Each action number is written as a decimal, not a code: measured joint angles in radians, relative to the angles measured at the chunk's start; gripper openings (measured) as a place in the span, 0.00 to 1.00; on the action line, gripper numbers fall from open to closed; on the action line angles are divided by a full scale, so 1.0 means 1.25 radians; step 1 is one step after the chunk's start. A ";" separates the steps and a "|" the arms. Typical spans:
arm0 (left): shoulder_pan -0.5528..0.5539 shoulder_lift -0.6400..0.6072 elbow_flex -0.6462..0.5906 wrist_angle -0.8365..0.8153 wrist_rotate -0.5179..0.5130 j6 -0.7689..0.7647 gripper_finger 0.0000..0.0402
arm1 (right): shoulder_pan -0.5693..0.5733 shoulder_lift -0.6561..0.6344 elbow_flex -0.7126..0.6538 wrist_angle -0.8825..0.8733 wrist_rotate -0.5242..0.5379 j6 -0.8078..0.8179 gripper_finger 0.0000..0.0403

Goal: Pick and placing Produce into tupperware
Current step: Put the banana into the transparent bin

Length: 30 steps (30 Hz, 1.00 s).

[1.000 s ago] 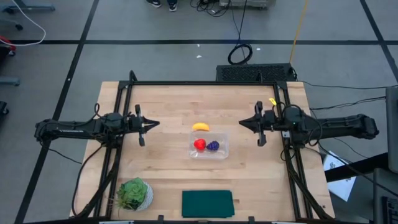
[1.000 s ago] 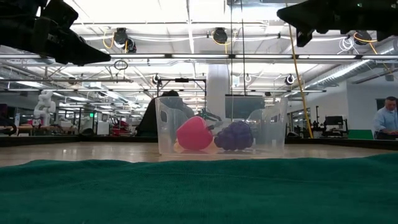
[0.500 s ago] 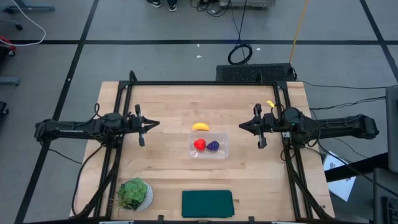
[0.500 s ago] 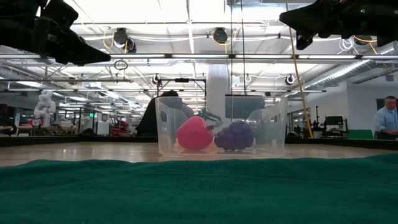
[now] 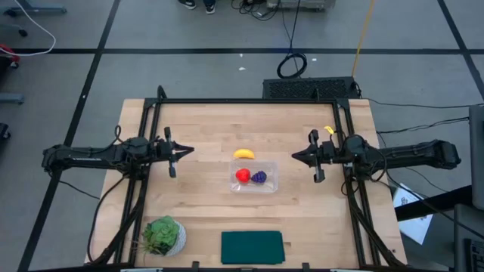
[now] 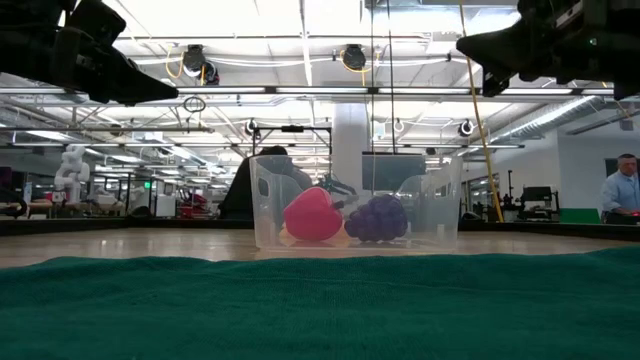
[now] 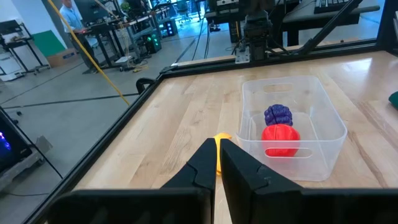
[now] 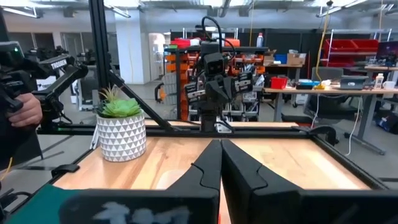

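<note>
High view first: clear tupperware (image 5: 255, 177) mid-worktop (image 5: 204, 128), holding the red round fruit (image 5: 243, 175) and purple grape cluster (image 5: 259, 177) side by side. Yellow banana (image 5: 243, 154) out on the wood, just beside the container's far wall. Left claw (image 5: 185, 151) clenched, empty, hanging well off to one side of the tub. Right claw (image 5: 296, 156) clenched too, empty, opposite. Leafy potted plant (image 5: 162, 235) and dark green cloth (image 5: 252, 247) along the near edge.
</note>
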 joint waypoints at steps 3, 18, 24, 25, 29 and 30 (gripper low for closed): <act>0.000 0.000 0.000 0.000 0.000 0.000 0.06 | 0.000 -0.016 -0.002 0.012 0.001 -0.004 0.00; 0.000 0.000 0.000 0.000 0.000 0.000 0.06 | 0.000 -0.155 -0.002 -0.070 0.002 -0.036 0.00; 0.000 0.000 0.000 0.000 0.000 -0.004 0.06 | 0.000 -0.179 -0.002 -0.112 0.006 -0.044 0.00; 0.000 0.000 0.000 0.000 0.000 -0.004 0.06 | 0.000 -0.178 -0.002 -0.118 0.006 -0.042 0.00; 0.000 0.000 0.000 0.000 0.000 -0.007 0.06 | 0.000 -0.178 -0.002 -0.149 0.006 -0.036 0.00; 0.000 0.000 0.000 0.000 0.000 -0.014 0.06 | 0.000 -0.178 -0.002 -0.163 0.006 -0.036 0.00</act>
